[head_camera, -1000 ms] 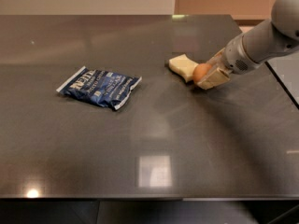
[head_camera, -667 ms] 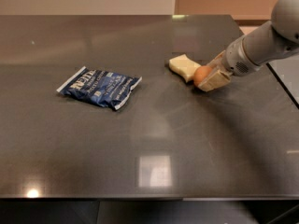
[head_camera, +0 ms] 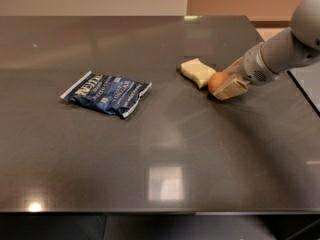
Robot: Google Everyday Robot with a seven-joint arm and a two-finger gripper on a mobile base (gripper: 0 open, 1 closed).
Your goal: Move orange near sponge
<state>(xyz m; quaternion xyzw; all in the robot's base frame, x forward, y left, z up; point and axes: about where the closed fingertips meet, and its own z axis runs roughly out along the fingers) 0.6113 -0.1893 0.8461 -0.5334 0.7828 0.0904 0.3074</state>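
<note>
Almost nothing had moved since the second before: the gripper (head_camera: 223, 84) stayed at the same spot on the right side of the table (head_camera: 200, 159), the orange (head_camera: 216, 80) stayed with it, and the sponge (head_camera: 196, 71) kept its place as well.

We saw the gripper low over the dark tabletop, reaching in from the right at the end of the grey arm (head_camera: 280, 54). Its two tan fingers (head_camera: 229, 90) sat one on either side of the orange, wide open, so the fruit was not clamped between them. The orange was down at the level of the table surface, though we could not tell whether it rested on the surface or was just above it. It lay just beside the right-hand end of the sponge, touching it or very nearly so.

The sponge lay flat, a pale cream block with wavy sides, angled so that its long side ran from upper left to lower right. Well apart from both, towards the left of the table, lay a blue crinkled snack bag (head_camera: 106, 94), flat on the surface with its white lettering facing up.
</note>
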